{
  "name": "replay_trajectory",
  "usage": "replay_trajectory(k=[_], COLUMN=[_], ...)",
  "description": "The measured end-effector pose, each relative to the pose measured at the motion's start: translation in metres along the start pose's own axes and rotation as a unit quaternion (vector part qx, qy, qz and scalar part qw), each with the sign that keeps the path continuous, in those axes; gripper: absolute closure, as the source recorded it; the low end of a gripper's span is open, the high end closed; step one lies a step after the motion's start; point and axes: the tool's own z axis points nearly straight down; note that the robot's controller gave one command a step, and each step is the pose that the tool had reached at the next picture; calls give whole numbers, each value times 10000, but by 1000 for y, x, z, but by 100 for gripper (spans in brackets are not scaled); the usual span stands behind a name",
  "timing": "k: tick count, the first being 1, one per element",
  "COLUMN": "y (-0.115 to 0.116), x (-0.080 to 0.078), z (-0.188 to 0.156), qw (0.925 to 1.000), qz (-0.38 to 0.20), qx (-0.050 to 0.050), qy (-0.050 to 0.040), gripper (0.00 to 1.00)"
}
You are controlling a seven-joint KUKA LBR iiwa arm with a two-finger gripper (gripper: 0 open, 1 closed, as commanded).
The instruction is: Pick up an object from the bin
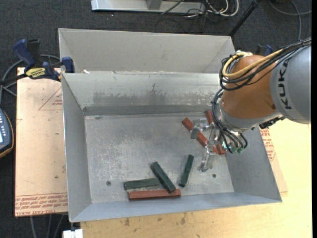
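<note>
Near the tool is a short dark green stick [186,170], lying nearly upright in the view on the bin floor, right of centre and toward the near wall. The gripper [205,165] hangs low just to its right, over the red-orange bars between that stick and the right-hand slope of the bin [124,133]. It is beside the stick rather than around it, and I cannot tell from this angle whether it is spread or closed. Nothing can be seen held in it. Up beside the wrist, a red-orange bar [188,124] lies aslant, and a second red-orange piece [201,139] lies partly under the tool's metalwork. Farther left, near the front wall, a slanted green stick [163,177] rests with its lower end against a flat green stick [141,184] and a reddish-brown bar [154,194], the three forming a loose cluster. The arm's orange cover [247,93] looms over the bin's right rim.
</note>
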Motion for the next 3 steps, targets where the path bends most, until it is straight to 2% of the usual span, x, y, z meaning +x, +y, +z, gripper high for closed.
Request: replay_trajectory(k=[1, 2, 3], y=[-4, -4, -33], x=[4, 2, -17], z=[86, 84, -58], qw=[9824, 9824, 9820], qz=[-1867, -1868, -1887], qx=[3, 9, 30], qy=[-20, -39, -91], gripper=[0, 100, 100])
